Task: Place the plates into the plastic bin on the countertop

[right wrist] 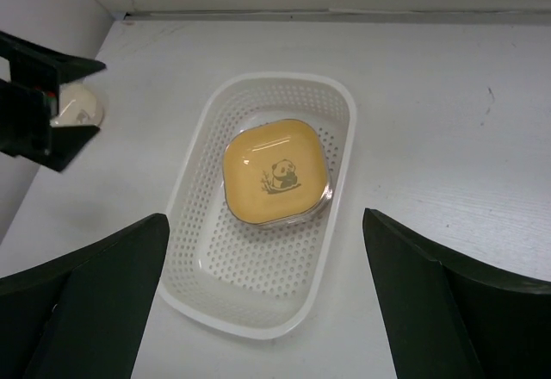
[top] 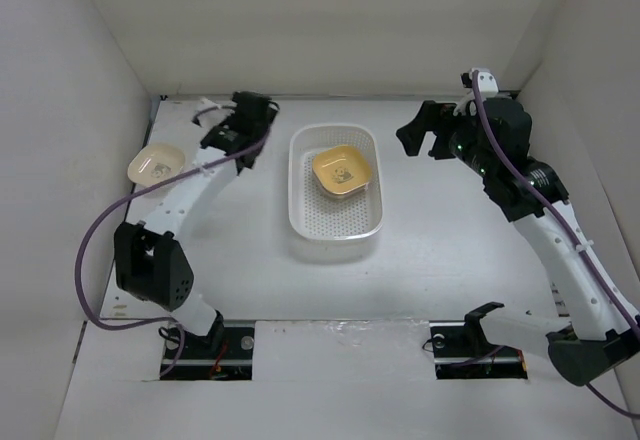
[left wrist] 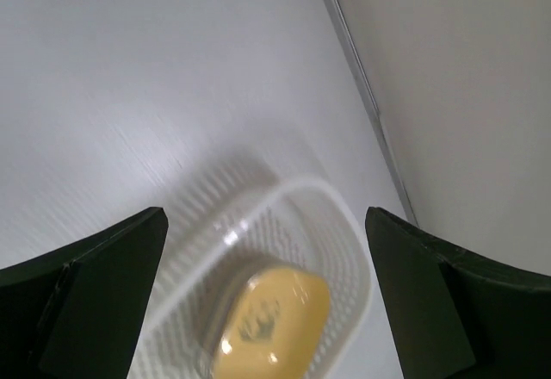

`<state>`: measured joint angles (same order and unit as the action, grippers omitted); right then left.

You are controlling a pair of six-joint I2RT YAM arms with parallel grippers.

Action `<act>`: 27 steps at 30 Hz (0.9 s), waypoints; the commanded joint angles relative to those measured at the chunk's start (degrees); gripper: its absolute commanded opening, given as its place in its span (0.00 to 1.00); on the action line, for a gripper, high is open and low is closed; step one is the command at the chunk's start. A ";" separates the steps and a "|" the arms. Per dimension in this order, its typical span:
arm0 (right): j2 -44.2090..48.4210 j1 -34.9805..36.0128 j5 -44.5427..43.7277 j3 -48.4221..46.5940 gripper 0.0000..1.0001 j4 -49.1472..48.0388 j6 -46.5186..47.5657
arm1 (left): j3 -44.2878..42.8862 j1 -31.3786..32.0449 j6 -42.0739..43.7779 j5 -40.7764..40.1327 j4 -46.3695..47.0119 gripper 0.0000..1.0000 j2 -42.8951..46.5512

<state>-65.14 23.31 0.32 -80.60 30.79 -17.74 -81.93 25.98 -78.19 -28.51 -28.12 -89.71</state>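
Left gripper: jaws wide, nothing between them; it hangs just left of the bin, looking down into it.
Right gripper: jaws wide too and empty, raised well off to the bin's right.
Yellow plate: lies flat in the bin's far half, picture side up.
Cream plate: out on the countertop, beyond the left arm and close to the left wall, well apart from the bin.
Step in hand: from where I stand, fetching the cream plate looks next, and the left gripper is the nearer one.
Doing it well: come at the plate's open side, away from the wall. Pinch only the rim and lift it level. Clear the bin's thick edge before lowering onto or beside the yellow plate.
Surface: plain white, flat and smooth, so a shallow plate may slide when nudged.
Room: white walls close in on three sides, leaving little swing room on the left.
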 commanded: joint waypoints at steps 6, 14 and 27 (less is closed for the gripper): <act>0.81 1.65 6.09 1.23 1.00 -5.91 0.86 | -9.72 -26.91 41.88 22.17 3.89 1.00 -7.38; 1.34 4.11 6.89 2.37 1.00 -6.79 1.39 | -18.62 -33.61 44.53 13.04 -2.91 1.00 -22.25; 1.95 7.01 6.89 2.90 1.00 -7.85 1.39 | -13.43 -38.98 45.41 18.49 3.50 1.00 -26.65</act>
<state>-64.47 29.52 6.61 -77.06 26.46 -17.12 -94.85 -14.00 -34.35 -11.18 -26.55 -116.84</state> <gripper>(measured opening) 0.998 0.993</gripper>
